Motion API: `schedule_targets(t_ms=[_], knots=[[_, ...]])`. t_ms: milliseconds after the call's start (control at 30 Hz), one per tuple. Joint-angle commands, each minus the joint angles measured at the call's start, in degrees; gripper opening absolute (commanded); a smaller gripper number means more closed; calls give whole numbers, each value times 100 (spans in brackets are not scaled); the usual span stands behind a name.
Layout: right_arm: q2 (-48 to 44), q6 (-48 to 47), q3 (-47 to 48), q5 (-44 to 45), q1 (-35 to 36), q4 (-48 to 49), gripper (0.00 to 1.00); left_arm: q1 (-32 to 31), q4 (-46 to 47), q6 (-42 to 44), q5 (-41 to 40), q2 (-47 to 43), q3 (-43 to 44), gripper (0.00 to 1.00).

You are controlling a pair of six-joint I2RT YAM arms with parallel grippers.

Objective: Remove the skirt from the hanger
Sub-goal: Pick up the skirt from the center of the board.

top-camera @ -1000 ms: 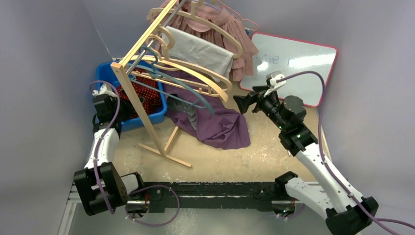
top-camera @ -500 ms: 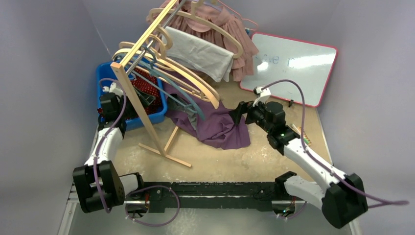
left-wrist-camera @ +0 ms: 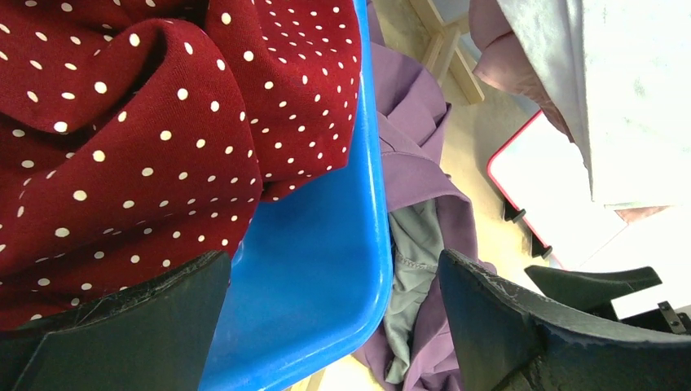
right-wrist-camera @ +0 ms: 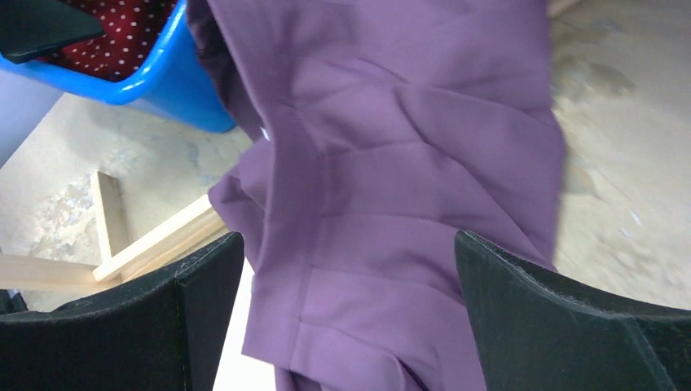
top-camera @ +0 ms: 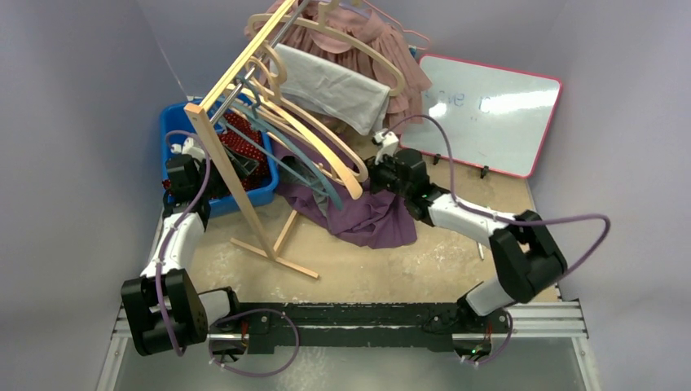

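The purple skirt (top-camera: 371, 216) lies on the table under the rack. My right gripper (top-camera: 368, 173) is open at the skirt's upper right side, by a hanger's end. In the right wrist view the skirt (right-wrist-camera: 391, 163) fills the space between the open jaws of this gripper (right-wrist-camera: 349, 244); I cannot tell if it touches them. My left gripper (top-camera: 236, 163) is open over the blue bin. In the left wrist view this gripper (left-wrist-camera: 334, 261) straddles the bin's rim (left-wrist-camera: 358, 244), with the skirt (left-wrist-camera: 415, 106) beyond.
The blue bin (top-camera: 175, 118) holds a red polka-dot cloth (top-camera: 244, 151). The wooden rack (top-camera: 236, 195) carries several hangers, a pale grey cloth (top-camera: 334, 85) and a pink dress (top-camera: 399, 57). A whiteboard (top-camera: 489, 110) leans at the back right. A grey garment (left-wrist-camera: 415, 244) lies by the bin.
My right arm has swung left from the whiteboard to the skirt by a hanger's end. The hangers have shifted on the rack. The left gripper moved slightly further over the bin.
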Motion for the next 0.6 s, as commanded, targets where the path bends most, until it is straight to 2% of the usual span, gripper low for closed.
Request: schedule_targets(t_ms=[0,133,267,400,500,567], knots=[[778,-282,762,-124,219,427,99,-19,-53,-67,223,-60,49,99],[1489,-547,1530,363,482,-120,99,-20,-108,-31,262,-36,67,99],[1844,-946,1746,955,864,-683,99,-18,-77,-63,319,15,71,99],[2007,-1128,1529,1263,1136,-1155,99,-14,-70,-54,328,-27,55,99],[2049,-1155,1165,1319,1353,-1050,99,-18,-115,24,215,-59,49,98],[2129,-1060,1061,1660,1466,-1060,99,-16,-135,69,186,-49,61,98]])
